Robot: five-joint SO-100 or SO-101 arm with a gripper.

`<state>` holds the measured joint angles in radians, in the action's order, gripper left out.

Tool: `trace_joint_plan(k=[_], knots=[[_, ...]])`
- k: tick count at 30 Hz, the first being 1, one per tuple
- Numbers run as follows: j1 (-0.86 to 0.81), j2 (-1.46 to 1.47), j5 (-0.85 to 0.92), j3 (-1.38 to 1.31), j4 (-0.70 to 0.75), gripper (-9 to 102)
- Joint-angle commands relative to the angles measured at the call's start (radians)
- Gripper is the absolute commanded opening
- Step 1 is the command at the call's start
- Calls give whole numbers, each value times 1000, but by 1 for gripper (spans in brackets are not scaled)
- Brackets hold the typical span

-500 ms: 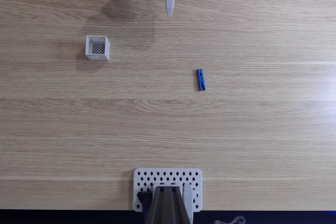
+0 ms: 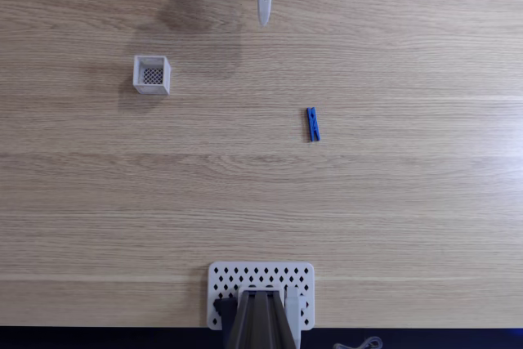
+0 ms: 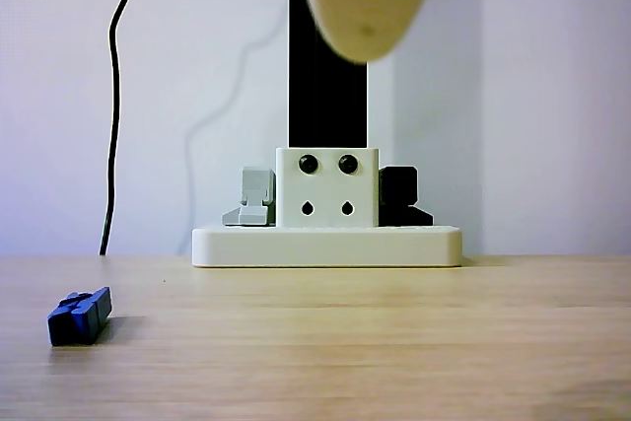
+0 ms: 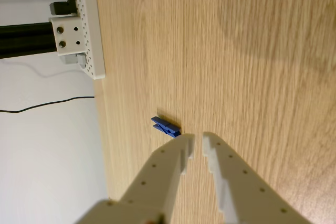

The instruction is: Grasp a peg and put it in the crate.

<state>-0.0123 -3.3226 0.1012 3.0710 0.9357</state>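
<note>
The peg (image 2: 312, 124) is a slim blue clothes peg lying flat on the pale wood-grain table (image 2: 409, 202), right of centre in the fixed view, its long axis running near to far; in the other view it (image 3: 79, 316) shows end-on at the low left as a chunky blue block with a notched top, and in the wrist view it (image 4: 166, 127) lies just beyond the fingertips, touching nothing. The crate (image 2: 152, 74) is a tiny white square box, open on top, with a dark perforated mesh floor; it stands well apart from the peg, to the left and farther up in the fixed view, with bare board on every side. The gripper (image 4: 198, 148) is pale, its two fingers (image 4: 223, 167) stepped along their inner edges and dotted with small holes; their tips stand slightly apart with a narrow gap between, holding nothing. In the fixed view it (image 2: 263, 15) points down from the top edge as a single tapering white blade, well clear of both peg and crate. At the bottom edge of that view sits a white perforated plate (image 2: 301, 274) with diamond-shaped holes, carrying a dark post (image 3: 328, 76) on a white bracket (image 3: 327, 200). A thin black cable (image 3: 112, 96) hangs against the pale wall.
</note>
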Motion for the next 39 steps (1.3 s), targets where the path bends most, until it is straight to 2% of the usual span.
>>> trace_joint_plan(k=[1, 15, 20, 28, 32, 36, 39], knots=[[2, -12, 9, -12, -3, 0], [3, 28, 9, -26, -9, 0], [3, 230, 12, -138, -9, 0], [2, 647, 48, -523, -9, 0], [14, 827, 288, -703, -9, 0], [28, 957, 729, -749, -17, 0], [54, 1015, 1089, -732, -83, 0]])
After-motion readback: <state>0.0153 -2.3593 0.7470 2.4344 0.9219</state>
